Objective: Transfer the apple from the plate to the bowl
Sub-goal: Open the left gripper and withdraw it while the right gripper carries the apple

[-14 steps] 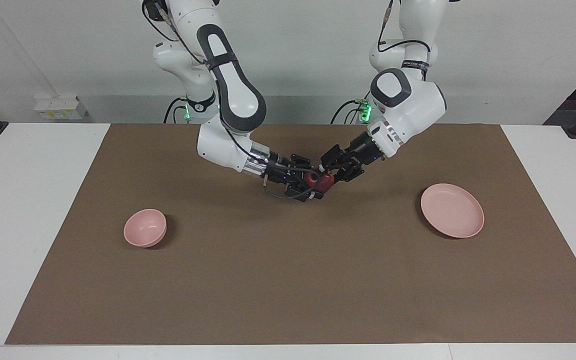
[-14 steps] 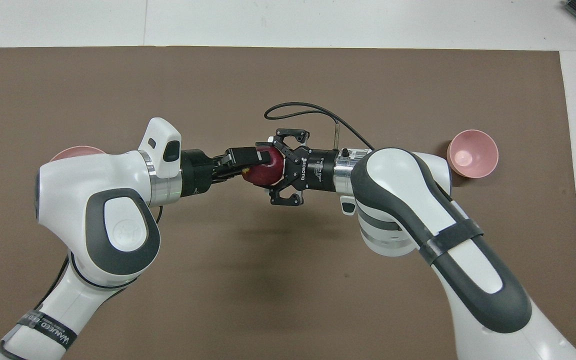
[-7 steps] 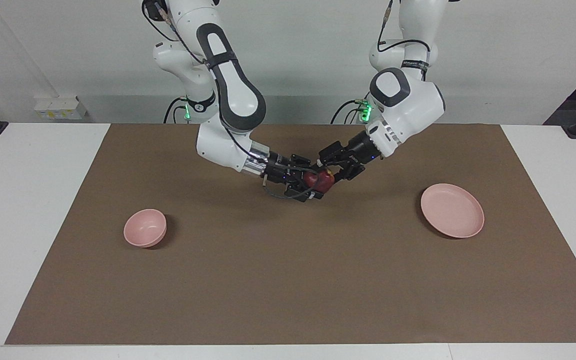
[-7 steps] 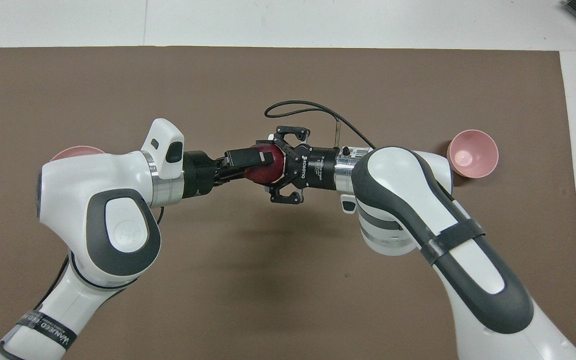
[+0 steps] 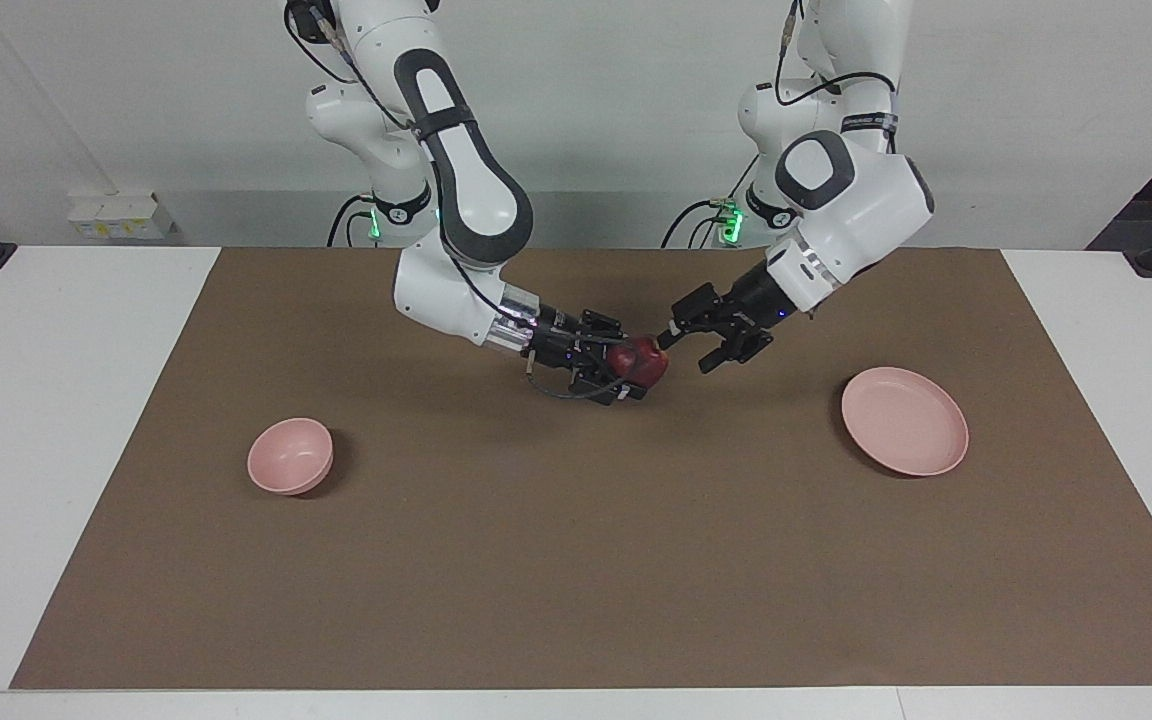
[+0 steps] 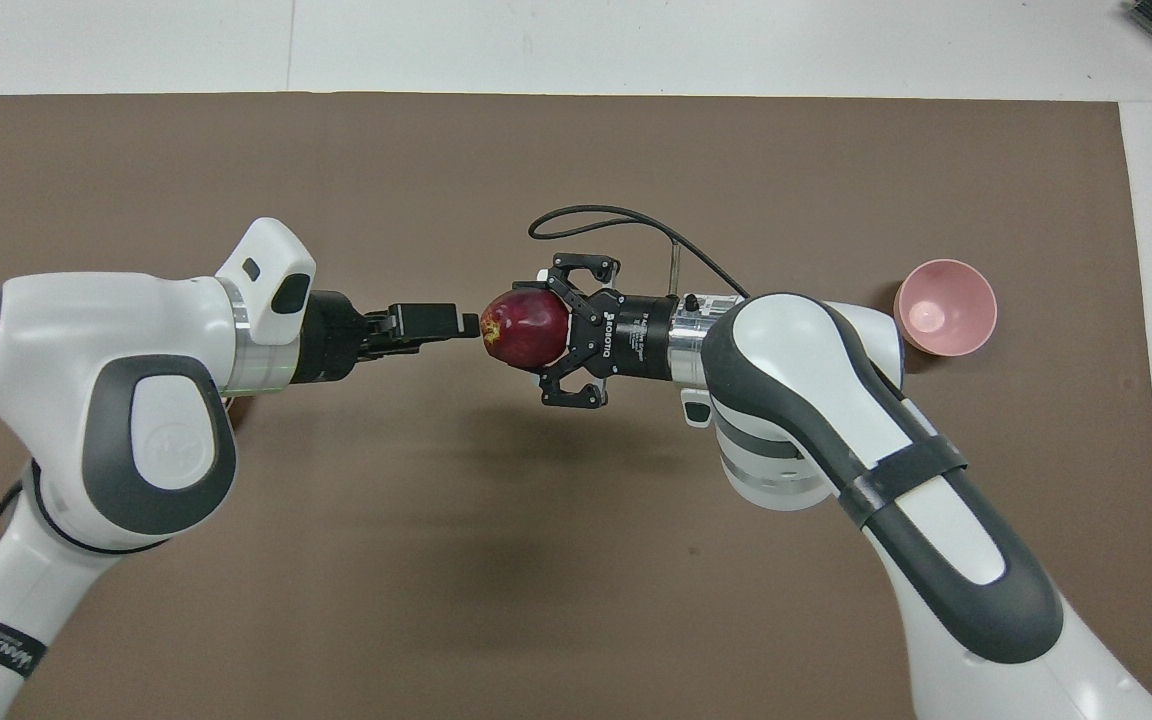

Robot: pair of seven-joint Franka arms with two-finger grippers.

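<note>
Gripping apple (image 6: 524, 327), right tool (image 6: 548, 335)

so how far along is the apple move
Done: the apple is off the plate and passed across. In hand: the right gripper grips it over mid-mat; the left gripper, open, is just clear. Left: carry to the bowl, release.

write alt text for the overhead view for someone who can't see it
The right gripper holds a dark red apple in the air over the middle of a brown mat. The left gripper is open just beside the apple, apart from it. A small pink bowl sits toward the right arm's end.
</note>
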